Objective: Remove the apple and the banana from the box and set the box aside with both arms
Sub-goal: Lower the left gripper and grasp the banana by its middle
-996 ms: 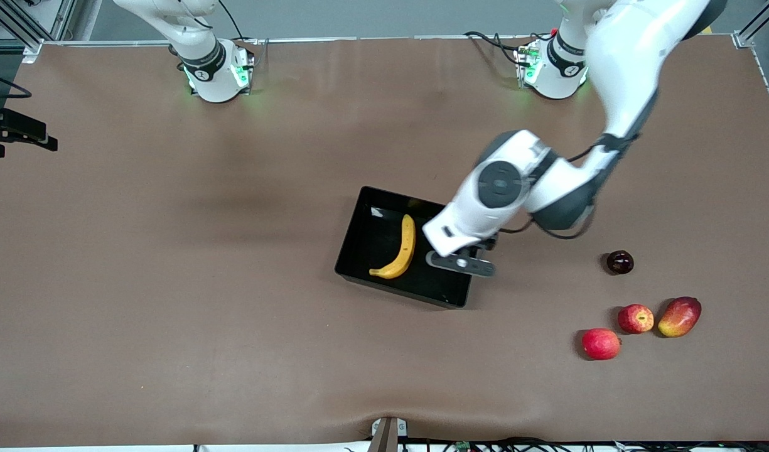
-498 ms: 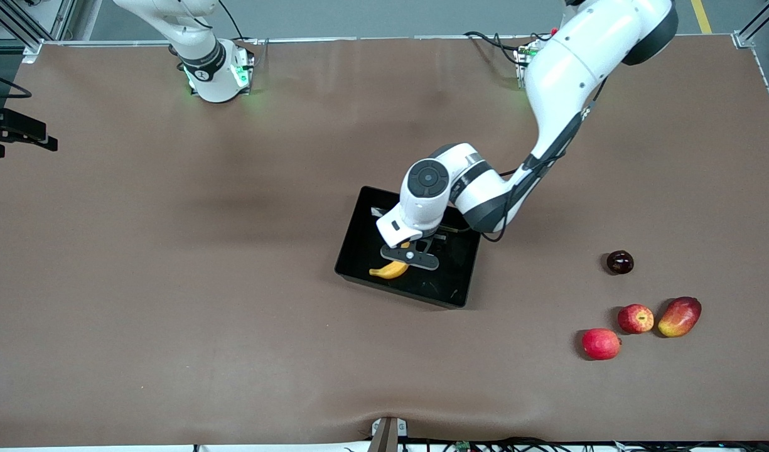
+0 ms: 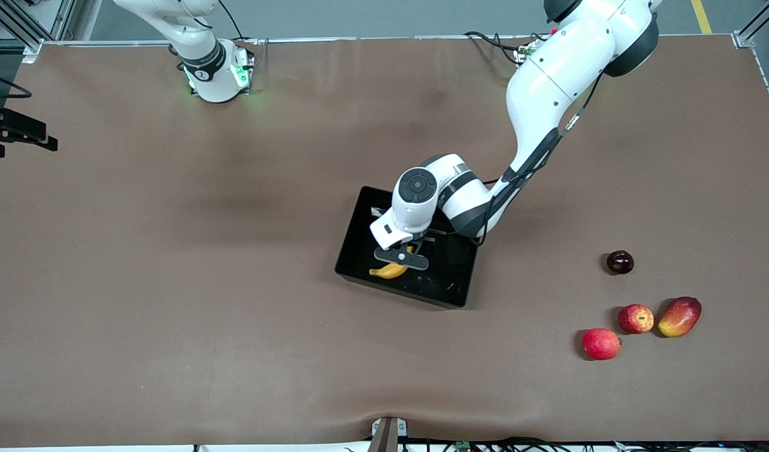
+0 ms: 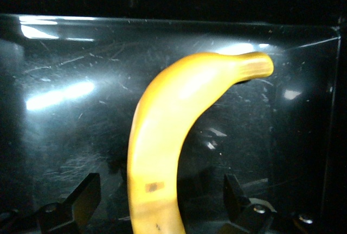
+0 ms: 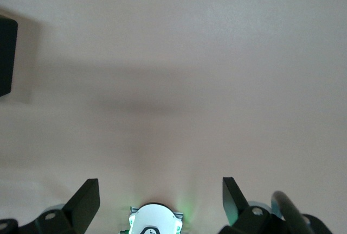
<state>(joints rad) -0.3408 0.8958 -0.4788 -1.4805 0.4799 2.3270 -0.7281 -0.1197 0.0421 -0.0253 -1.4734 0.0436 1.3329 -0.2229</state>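
Note:
The banana (image 3: 389, 270) lies in the black box (image 3: 358, 220) at the middle of the table. My left gripper (image 3: 402, 258) hangs low over it inside the box and hides most of it. In the left wrist view the left gripper (image 4: 160, 184) is open, with one finger on each side of the banana (image 4: 179, 109), above the box's glossy floor (image 4: 65, 114). The apple (image 3: 635, 318) lies on the table toward the left arm's end. My right gripper (image 5: 160, 188) is open and empty above bare table; the right arm waits by its base.
Beside the apple lie a plain pinkish-red fruit (image 3: 601, 344), nearer the front camera, and a mango (image 3: 679, 316). A dark round fruit (image 3: 619, 262) lies farther from the camera than these. The right arm's base (image 3: 216, 75) stands at the table's back edge.
My left arm swung from the box's edge nearest its own end to over the banana and came lower. The fruits, the box and the right arm have not moved.

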